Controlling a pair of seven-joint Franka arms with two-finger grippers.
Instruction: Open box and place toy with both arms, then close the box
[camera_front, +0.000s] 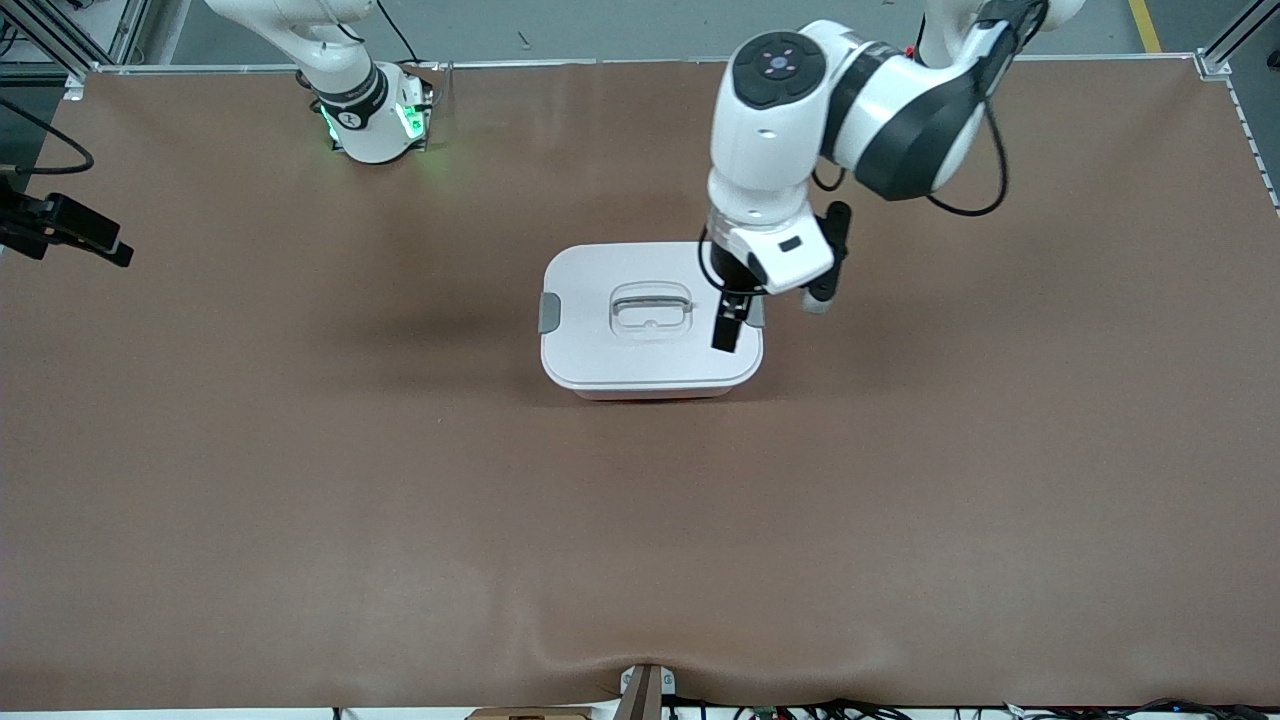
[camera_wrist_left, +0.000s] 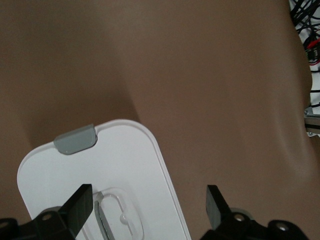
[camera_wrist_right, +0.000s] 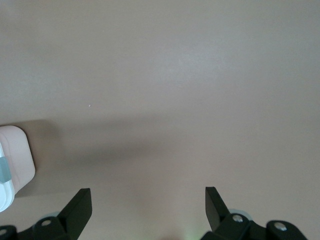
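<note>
The box (camera_front: 640, 365) stands shut in the middle of the table, its white lid on, with a grey clip (camera_front: 549, 313) at the end toward the right arm and the recessed handle (camera_front: 652, 310) in the lid. My left gripper (camera_front: 772, 312) is open and empty over the box's end toward the left arm. In the left wrist view the gripper (camera_wrist_left: 149, 200) straddles the lid's long edge (camera_wrist_left: 125, 160), near the handle (camera_wrist_left: 117, 215) and one clip (camera_wrist_left: 75, 139). My right gripper (camera_wrist_right: 148, 200) is open over bare table, with a box corner (camera_wrist_right: 15, 155) at the side. The toy is out of view.
The brown table (camera_front: 300, 480) spreads wide around the box. My black right gripper juts in at the table's edge toward the right arm's end. Cables (camera_wrist_left: 307, 35) lie past the table's edge. The right arm's base (camera_front: 370, 115) stands at the table's edge farthest from the camera.
</note>
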